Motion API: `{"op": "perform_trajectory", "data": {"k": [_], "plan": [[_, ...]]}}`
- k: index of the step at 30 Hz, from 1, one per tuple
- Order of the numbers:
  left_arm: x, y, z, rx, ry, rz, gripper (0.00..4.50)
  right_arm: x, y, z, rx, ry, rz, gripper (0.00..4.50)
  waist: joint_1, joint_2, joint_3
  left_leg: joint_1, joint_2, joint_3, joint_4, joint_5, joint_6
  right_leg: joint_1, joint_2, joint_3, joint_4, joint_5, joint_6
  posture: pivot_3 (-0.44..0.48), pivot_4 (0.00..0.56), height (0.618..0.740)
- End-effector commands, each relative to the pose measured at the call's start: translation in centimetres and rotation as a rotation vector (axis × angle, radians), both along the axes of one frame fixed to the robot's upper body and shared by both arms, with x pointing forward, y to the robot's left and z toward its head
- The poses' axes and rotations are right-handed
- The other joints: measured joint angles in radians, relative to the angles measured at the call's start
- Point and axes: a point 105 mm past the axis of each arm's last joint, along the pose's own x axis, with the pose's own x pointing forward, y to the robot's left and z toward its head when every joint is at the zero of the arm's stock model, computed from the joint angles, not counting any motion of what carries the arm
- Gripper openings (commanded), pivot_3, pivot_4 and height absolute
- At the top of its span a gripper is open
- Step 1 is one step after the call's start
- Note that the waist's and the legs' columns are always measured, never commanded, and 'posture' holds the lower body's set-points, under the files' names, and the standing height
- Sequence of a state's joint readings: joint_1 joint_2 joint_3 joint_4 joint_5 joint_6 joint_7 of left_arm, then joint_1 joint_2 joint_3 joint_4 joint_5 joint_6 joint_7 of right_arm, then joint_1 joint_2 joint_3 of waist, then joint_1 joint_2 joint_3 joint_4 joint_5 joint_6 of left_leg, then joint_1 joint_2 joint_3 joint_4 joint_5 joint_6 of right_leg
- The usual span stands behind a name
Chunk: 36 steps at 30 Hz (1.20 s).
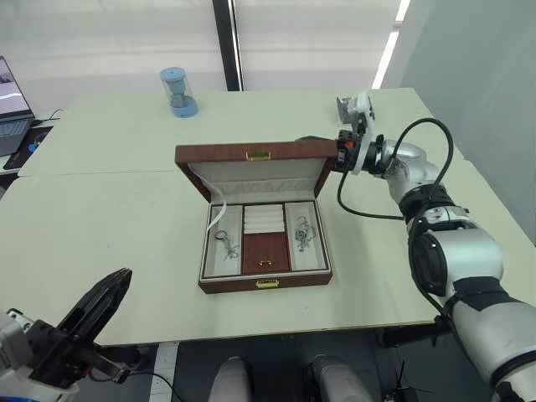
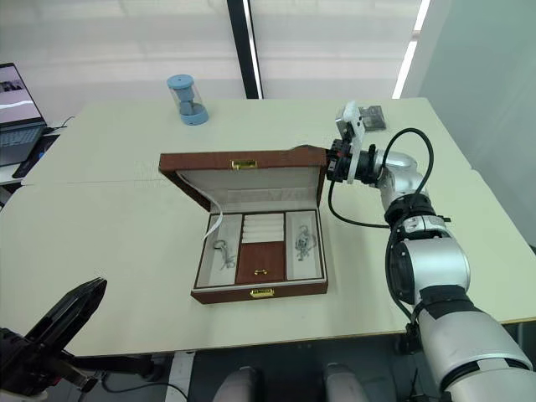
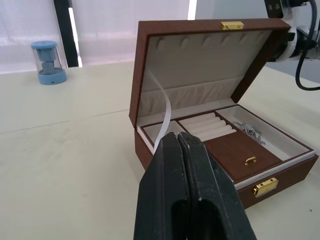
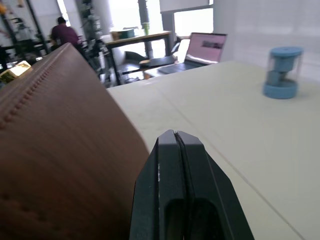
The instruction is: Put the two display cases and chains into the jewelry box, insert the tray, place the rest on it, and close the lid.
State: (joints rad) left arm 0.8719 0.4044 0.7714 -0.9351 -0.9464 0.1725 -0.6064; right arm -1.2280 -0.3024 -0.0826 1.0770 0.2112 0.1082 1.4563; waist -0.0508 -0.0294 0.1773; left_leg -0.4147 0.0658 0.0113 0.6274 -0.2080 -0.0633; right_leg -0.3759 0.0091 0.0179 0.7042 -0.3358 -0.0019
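Note:
The jewelry box point(image 1: 265, 285) stands open at the table's middle. Its lid point(image 1: 251, 155) tilts slightly forward over it, nearly upright. The tray point(image 1: 266, 251) sits inside the box. A chain point(image 1: 226, 243) lies in the tray's left cream section and another chain point(image 1: 303, 233) lies in the right one. The display cases are out of view. My right gripper point(image 1: 305, 139) is shut, resting against the back of the lid at its upper right corner. In the right wrist view, the lid's brown back point(image 4: 55, 150) runs beside it. My left gripper point(image 1: 121, 278) is shut and empty, held well above the table's front left.
A blue capped clear cylinder point(image 1: 177, 92) stands far back on the table. A laptop point(image 1: 12, 105) sits at the far left edge. A dark grey packet point(image 2: 374, 115) lies behind my right wrist. A white ribbon point(image 1: 216, 219) links lid and box on the left.

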Motion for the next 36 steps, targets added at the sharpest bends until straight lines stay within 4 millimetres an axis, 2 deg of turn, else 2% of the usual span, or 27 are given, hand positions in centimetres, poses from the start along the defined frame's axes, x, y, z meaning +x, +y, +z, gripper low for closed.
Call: {"op": "perform_trajectory", "data": {"k": [1,3,7,9,11,13,16,21,23,24,27,29,36], "plan": [[0.1,-0.1,-0.1,-0.024,0.026,-0.018,0.0,-1.6,-0.4,0.4,-0.044,-0.018,0.102,0.01,0.0,0.0,0.0,0.0,0.0,-0.001,0.0,0.0,0.0,0.0,0.0,0.0,0.0,0.0,0.0,0.0,0.15,0.74],[0.3,0.0,-0.1,-0.025,0.029,-0.018,0.0,-1.8,-0.7,0.0,-0.06,-0.016,0.097,0.01,0.0,0.0,0.0,0.0,0.0,-0.001,0.0,0.0,0.0,0.0,0.0,0.0,0.0,0.0,0.0,0.0,0.15,0.74],[0.5,0.3,-0.2,-0.021,0.048,-0.018,0.0,-0.5,-1.3,0.1,-0.039,-0.043,-0.034,0.01,0.0,0.001,0.0,0.0,-0.001,-0.002,0.0,0.0,0.0,0.0,0.0,0.0,0.0,0.0,0.0,0.0,0.15,0.74],[0.9,1.0,-0.5,-0.027,0.077,0.014,0.36,0.1,-1.8,0.3,-0.033,-0.072,-0.097,0.38,-0.001,0.001,0.0,0.0,-0.001,-0.001,0.0,0.0,0.0,0.0,0.001,0.0,0.0,0.0,0.0,0.0,0.15,0.74],[1.5,1.8,-0.8,-0.048,0.103,0.045,0.86,0.2,-2.4,0.2,-0.03,-0.081,-0.127,0.82,-0.001,0.001,0.001,0.0,-0.001,-0.001,0.0,0.0,0.0,0.0,0.002,0.0,0.0,0.0,0.0,0.0,0.15,0.74],[2.6,3.3,-0.7,-0.058,0.098,0.092,1.53,0.1,-3.6,-0.4,-0.039,-0.1,-0.176,1.43,0.006,0.001,0.001,0.0,-0.001,-0.001,0.0,0.0,0.0,0.0,0.002,0.0,0.0,0.0,0.0,0.0,0.15,0.74],[3.9,5.0,-1.0,-0.049,0.106,0.145,2.3,-0.4,-5.6,-1.7,-0.058,-0.116,-0.25,2.12,0.018,0.001,0.0,0.0,-0.001,-0.002,0.0,0.0,0.0,0.0,0.002,-0.001,0.0,0.0,0.0,0.0,0.15,0.74],[6.2,7.5,-1.9,-0.01,0.141,0.184,3.86,-2.6,-9.2,-3.9,-0.079,-0.094,-0.383,3.51,0.024,0.001,0.0,-0.001,-0.001,-0.002,0.0,0.0,0.0,0.001,0.001,-0.001,0.0,0.0,0.0,0.0,0.15,0.74],[7.3,8.6,-2.6,0.017,0.181,0.173,4.5,-4.0,-11.2,-4.9,-0.108,-0.081,-0.451,4.26,0.023,0.001,0.001,0.0,-0.001,-0.003,0.0,0.0,0.0,0.001,0.001,0.0,0.0,0.0,0.001,0.0,0.15,0.74],[7.7,9.1,-2.9,0.032,0.199,0.164,4.5,-4.7,-12.0,-5.2,-0.124,-0.075,-0.479,4.45,0.024,0.001,0.001,0.0,-0.001,-0.003,0.0,0.0,0.0,0.0,0.001,0.0,0.0,0.0,0.001,0.0,0.15,0.74],[8.8,10.5,-3.7,0.086,0.234,0.15,4.5,-6.3,-13.7,-6.2,-0.179,-0.058,-0.538,4.45,0.021,0.001,0.001,0.0,-0.001,-0.002,0.0,0.0,0.0,0.001,0.002,-0.002,0.001,0.0,0.0,0.0,0.15,0.74],[9.9,11.8,-3.9,0.122,0.247,0.146,4.5,-7.6,-15.8,-7.2,-0.233,-0.041,-0.599,4.45,0.02,0.001,0.001,0.001,-0.001,-0.001,0.0,0.0,0.0,0.0,0.002,-0.001,0.001,0.0,0.0,0.0,0.15,0.74],[11.9,14.1,-4.8,0.213,0.312,0.105,4.5,-9.7,-20.3,-8.8,-0.341,-0.013,-0.718,4.45,0.018,0.001,0.001,0.001,-0.001,0.002,-0.001,0.0,0.0,0.0,0.003,0.0,0.001,0.0,0.001,0.0,0.15,0.74]]}}
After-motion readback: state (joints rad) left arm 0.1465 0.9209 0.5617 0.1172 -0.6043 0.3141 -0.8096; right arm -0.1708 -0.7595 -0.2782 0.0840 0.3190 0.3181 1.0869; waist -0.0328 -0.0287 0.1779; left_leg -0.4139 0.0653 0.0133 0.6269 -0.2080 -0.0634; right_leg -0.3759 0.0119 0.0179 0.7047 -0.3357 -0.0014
